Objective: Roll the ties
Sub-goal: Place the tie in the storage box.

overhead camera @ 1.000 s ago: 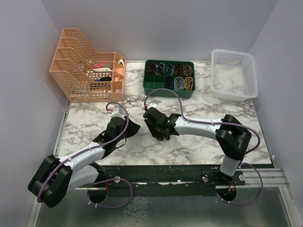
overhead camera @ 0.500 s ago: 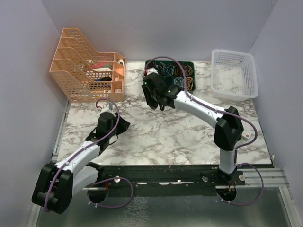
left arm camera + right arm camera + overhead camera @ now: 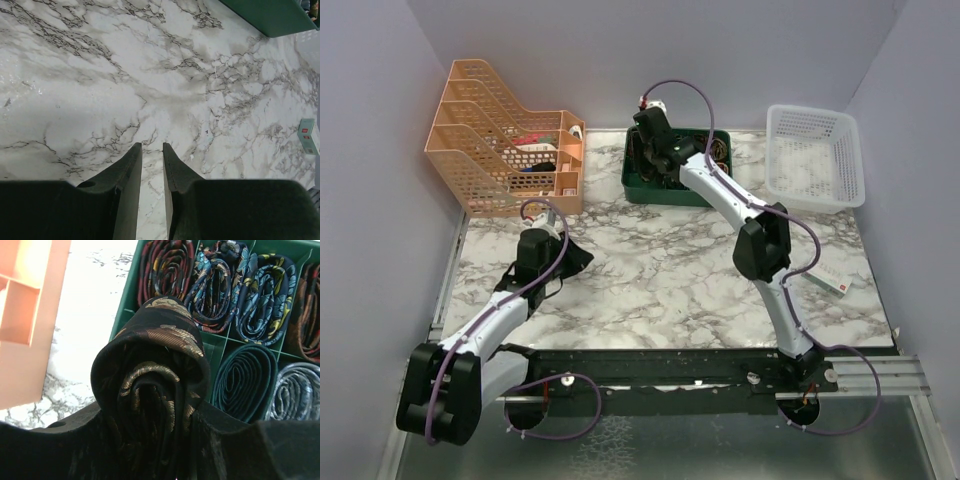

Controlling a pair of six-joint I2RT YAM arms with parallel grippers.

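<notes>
From above, the right arm (image 3: pixel 720 190) reached across the counter (image 3: pixel 650 290) to the green tray (image 3: pixel 670 190) at its far edge, between the orange file rack (image 3: pixel 490 150) in the far left corner and the white basket (image 3: pixel 815 155) in the far right; its wrist hid whatever it carried. The left arm (image 3: pixel 510 300) hung low near the counter's left edge. In the left wrist view, the left fingers (image 3: pixel 125 190) stood narrowly parted over bare marble, grasping nothing. In the right wrist view, the right fingers (image 3: pixel 65 445) were clenched on the rolled tie (image 3: pixel 155 375), a black coil with gold figuring, held above the near left corner of the tray, beside compartments already filled with other rolled ties (image 3: pixel 220 285). The tie looked light, soft and probably slick, so the coil would likely spring loose if pressure eased. It seemed best squeezed across its outer wrap, pinning the loose tail, until a compartment's walls could hold the roll.
</notes>
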